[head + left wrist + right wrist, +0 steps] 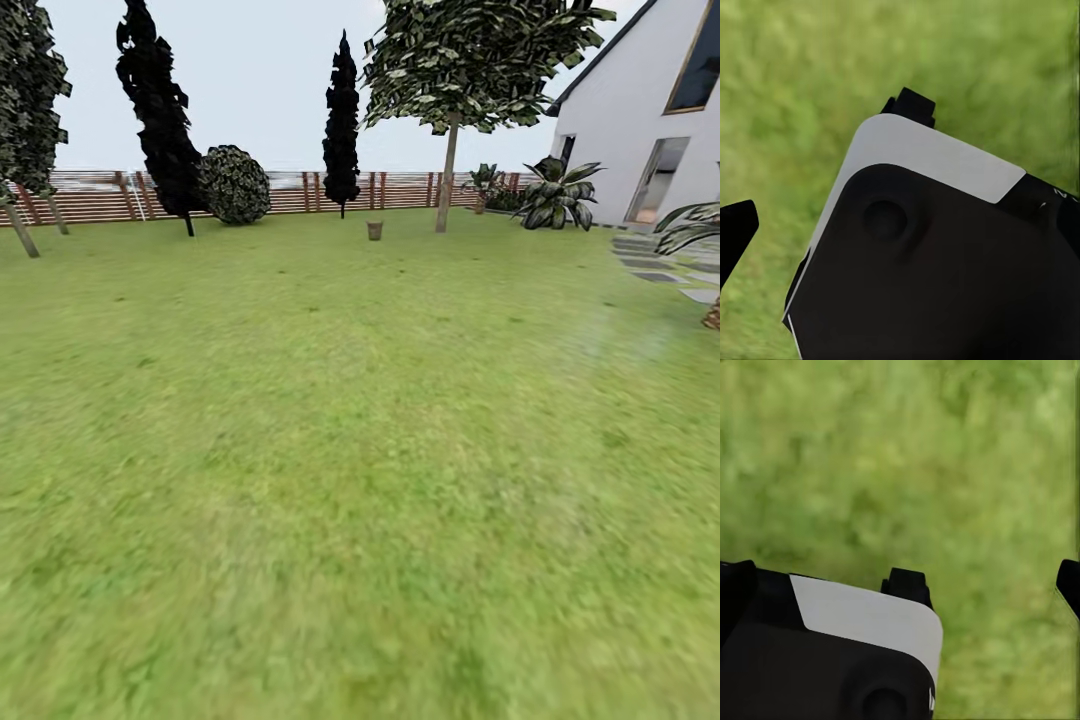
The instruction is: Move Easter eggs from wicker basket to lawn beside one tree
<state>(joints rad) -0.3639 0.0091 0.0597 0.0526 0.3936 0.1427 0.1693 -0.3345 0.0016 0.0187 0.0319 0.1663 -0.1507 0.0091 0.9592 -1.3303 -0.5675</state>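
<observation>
1. The wicker basket (375,230) stands far off on the lawn (340,450), small in the head view, just beside the tree (447,170) with the bare straight trunk; its contents are too small to make out, so the Easter eggs cannot be seen.
2. The house (650,130) is cut off at the picture's edge, and so are a palm and the paving stones (665,265) near it.
3. Two dark cypresses (160,110), a round bush (235,185) and the slatted fence (90,195) close the far side of the garden.
4. In the left wrist view the left tool (829,161) hangs over blurred grass; a black-and-white housing hides much of it, but its two dark fingertips stand well apart with nothing between them.
5. In the right wrist view the right tool (986,581) likewise points down at grass, its fingertips spread wide and empty, one cut off at the frame's edge.
</observation>
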